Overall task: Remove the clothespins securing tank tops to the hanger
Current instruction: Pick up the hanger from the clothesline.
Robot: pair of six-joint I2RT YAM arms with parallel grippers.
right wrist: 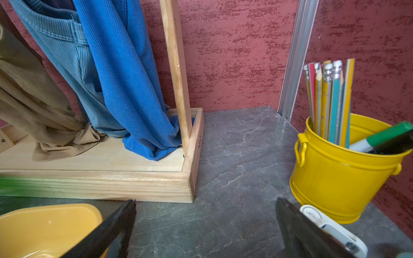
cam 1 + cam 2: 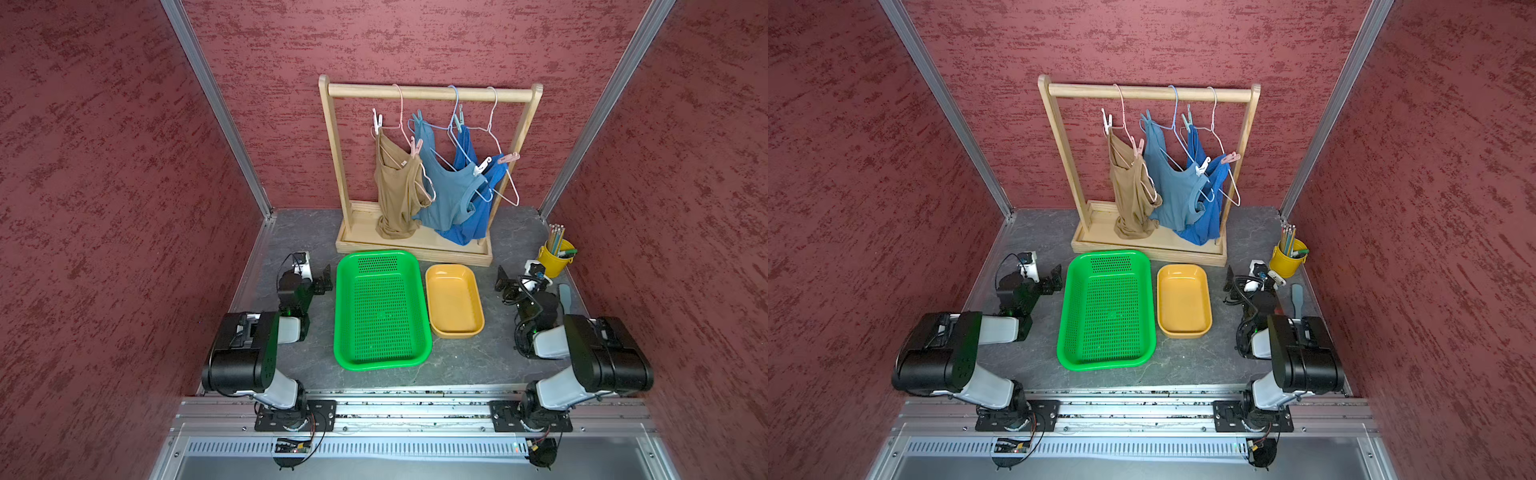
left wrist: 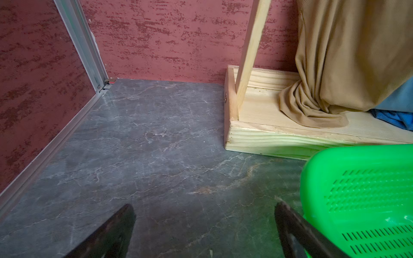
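Note:
A wooden rack (image 2: pixel 428 92) at the back carries three wire hangers. On them hang a tan tank top (image 2: pixel 397 187), a grey-blue one (image 2: pixel 446 187) and a royal blue one (image 2: pixel 478 220). Several clothespins grip the straps to the hangers, among them a white one (image 2: pixel 377 121), a pink one (image 2: pixel 415 146), a teal one (image 2: pixel 457 120) and another pink one (image 2: pixel 509 158). My left gripper (image 2: pixel 324 279) (image 3: pixel 205 206) rests low, left of the green basket, open and empty. On the right, near the bucket, my right gripper (image 2: pixel 503 282) (image 1: pixel 206 201) is likewise open and empty. Both are far below the clothespins.
A green perforated basket (image 2: pixel 343 332) and a yellow-orange tray (image 2: pixel 455 333) lie in front of the rack's wooden base (image 2: pixel 415 249). A yellow bucket (image 2: pixel 552 261) of pencils stands at the far right, with a white object (image 1: pixel 330 227) and a grey-blue flat tool (image 2: pixel 565 299) beside it.

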